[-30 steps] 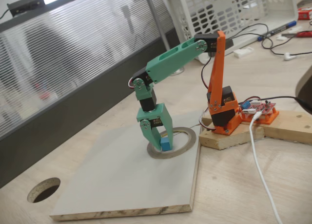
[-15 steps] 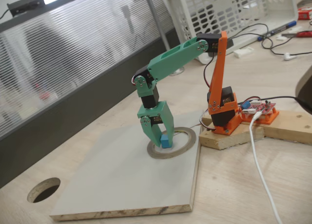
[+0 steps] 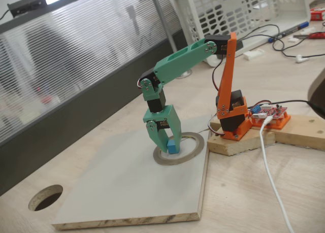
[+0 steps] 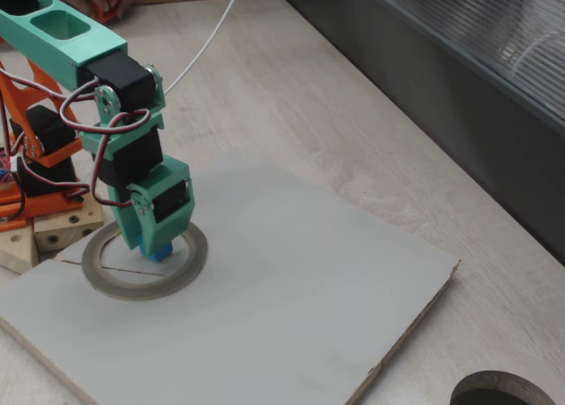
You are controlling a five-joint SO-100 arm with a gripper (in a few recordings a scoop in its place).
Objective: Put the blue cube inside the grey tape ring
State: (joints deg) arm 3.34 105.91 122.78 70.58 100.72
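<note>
We see the claw (image 3: 168, 143) pinching the cube (image 3: 173, 146) just above the ring (image 3: 193, 151), near the board's (image 3: 127, 187) right edge.

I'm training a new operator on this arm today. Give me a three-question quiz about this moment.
1. True or false: the blue cube lies outside the grey tape ring.
2. The ring rests on: A) the pale board B) bare tabletop C) the white basket.
3. What sits between the fingers of the gripper?

Key: 1. False: in both fixed views it is over the ring's opening. 2. A. 3. The blue cube; whether it touches the board cannot be told.
</note>
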